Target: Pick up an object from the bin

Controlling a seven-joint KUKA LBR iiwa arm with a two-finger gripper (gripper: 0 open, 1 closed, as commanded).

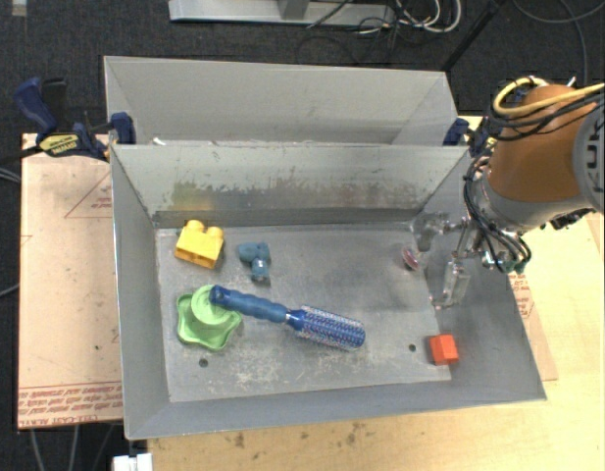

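Though the hand (445, 287) hangs close to the bin wall (486, 334), I can't tell if it's open. It could scrape there.

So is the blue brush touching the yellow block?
No, the brush lies apart from the yellow block, its handle on the green toy.

text — none legible | labels, numbers, signs — none legible
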